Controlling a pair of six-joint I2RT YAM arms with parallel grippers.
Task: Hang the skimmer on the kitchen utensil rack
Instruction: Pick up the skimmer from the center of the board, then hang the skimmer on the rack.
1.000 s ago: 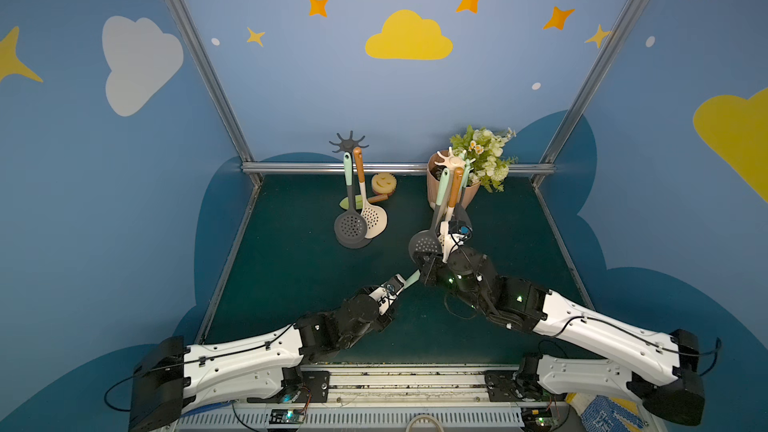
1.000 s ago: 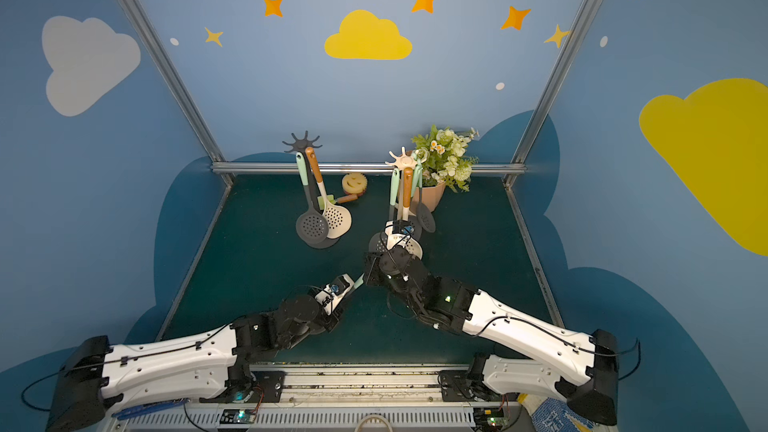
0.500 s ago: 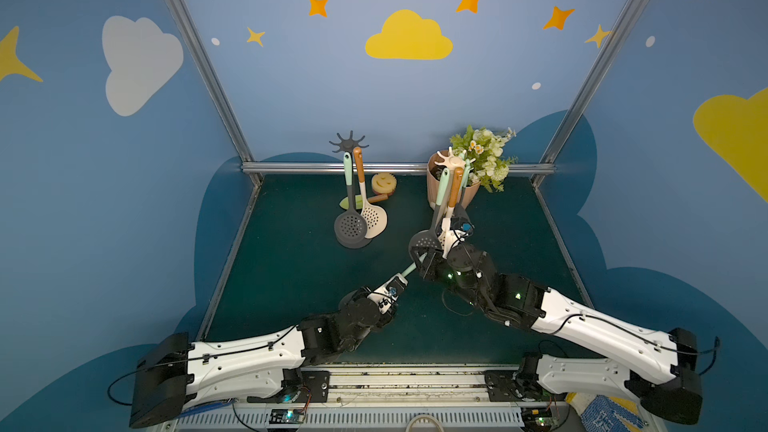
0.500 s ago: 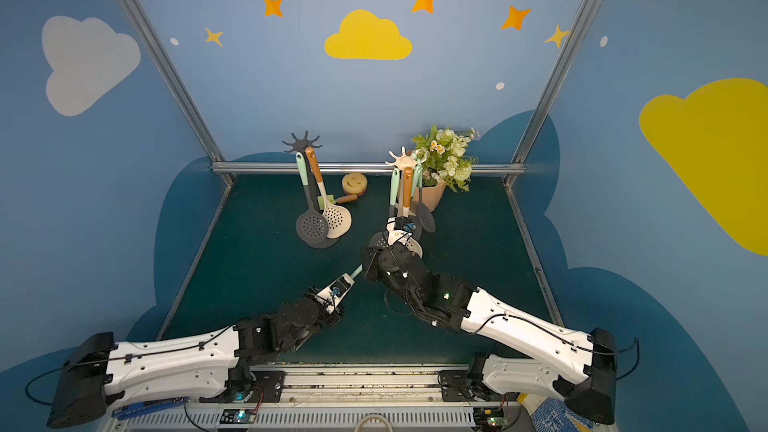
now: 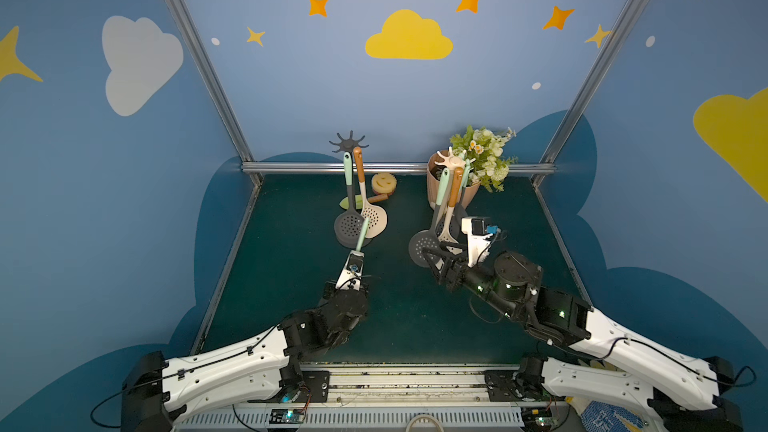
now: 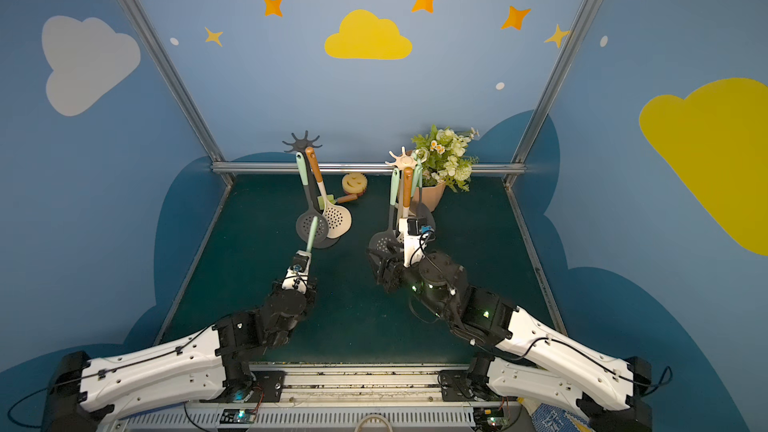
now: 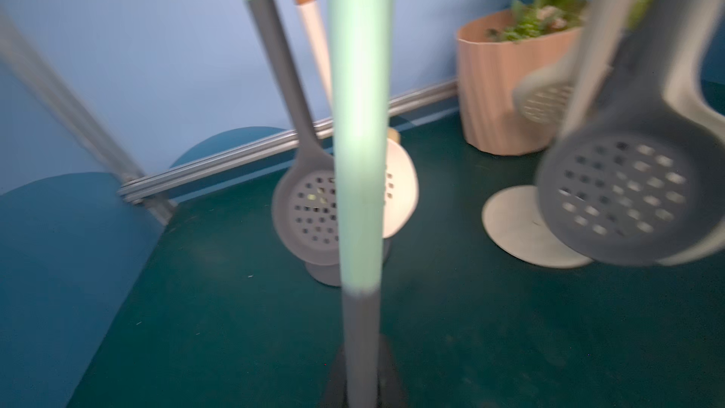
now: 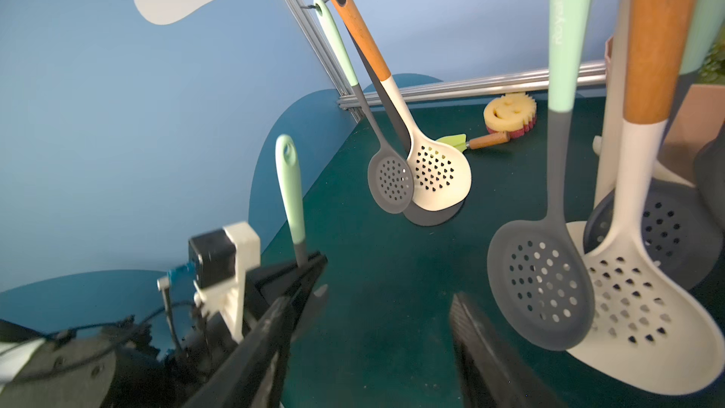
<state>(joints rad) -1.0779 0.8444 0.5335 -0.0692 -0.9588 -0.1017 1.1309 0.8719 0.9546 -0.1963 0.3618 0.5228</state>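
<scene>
My left gripper point(image 5: 357, 252) is clamped on the grey shaft of the mint-handled silicone skimmer point(image 5: 363, 231), handle up. A second ago my right gripper point(image 5: 435, 258) shared it; now, at three o'clock of the left, its jaws stand apart and empty. I judge the handover done, so the hanging falls to my left arm. At twelve o'clock stands the dark grey star-topped utensil rack point(image 5: 351, 144), two skimmers point(image 5: 359, 222) already on it. The right wrist view shows the handle's hanging hole point(image 8: 287, 149); the blurred left wrist view does not.
</scene>
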